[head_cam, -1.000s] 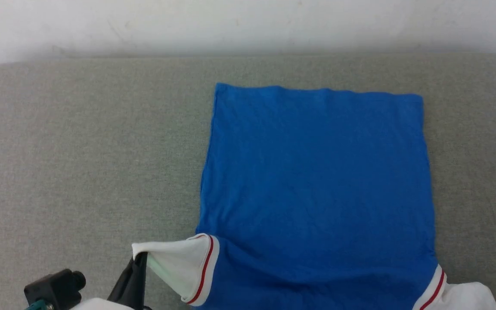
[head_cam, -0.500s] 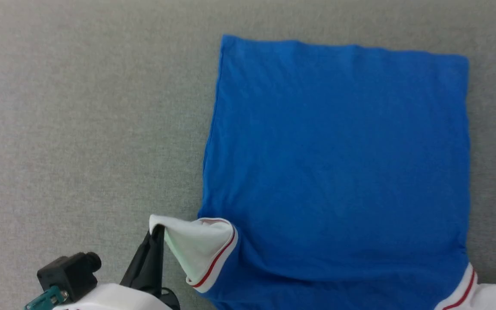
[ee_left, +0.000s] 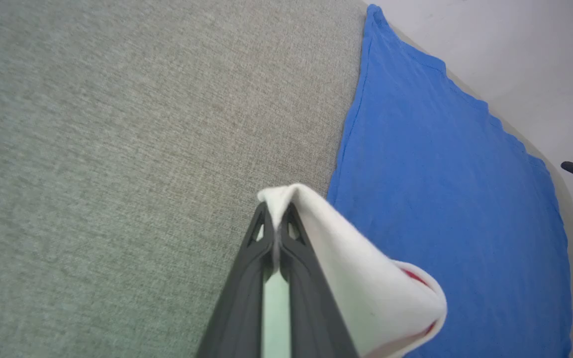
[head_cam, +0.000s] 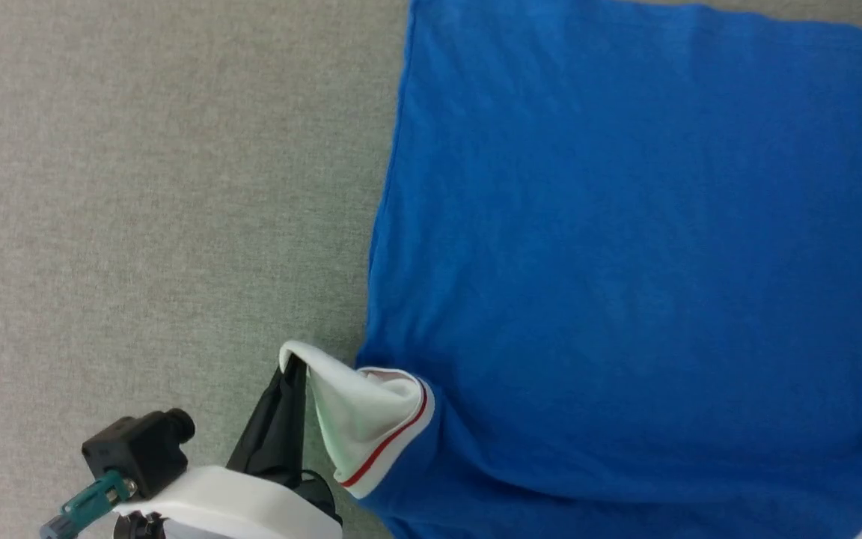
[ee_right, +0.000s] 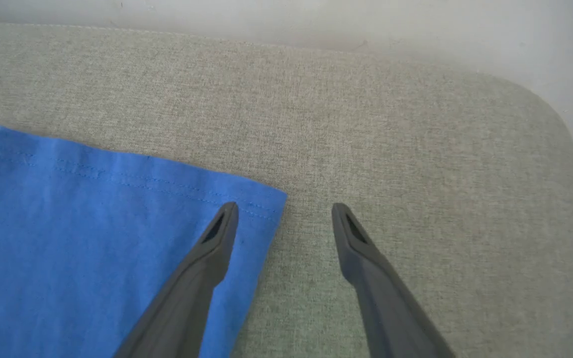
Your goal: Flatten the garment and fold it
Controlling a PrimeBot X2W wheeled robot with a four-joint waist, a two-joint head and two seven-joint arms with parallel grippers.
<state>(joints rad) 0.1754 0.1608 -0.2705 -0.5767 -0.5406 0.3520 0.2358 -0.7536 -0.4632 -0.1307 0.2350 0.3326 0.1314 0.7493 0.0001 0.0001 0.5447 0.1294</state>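
**Garment (head_cam: pixel 625 262), blue, flat on grey cushion (head_cam: pixel 139 187)**

Head view: left gripper (head_cam: pixel 292 367) clamped on white sleeve (head_cam: pixel 360 419).
Left wrist view: jaws together, pinching the raised sleeve fold.
Right wrist view: right gripper (ee_right: pixel 284 211) jaws wide apart, one finger over the hem corner.

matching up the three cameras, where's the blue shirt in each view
head view: the garment fills the right side, its white sleeve at bottom centre pinched by the left gripper.
left wrist view: the garment runs down the right, sleeve in the shut gripper at bottom centre.
right wrist view: its hem corner at lower left, behind one finger of the open right gripper.
shared landmark: the grey padded surface beneath it.
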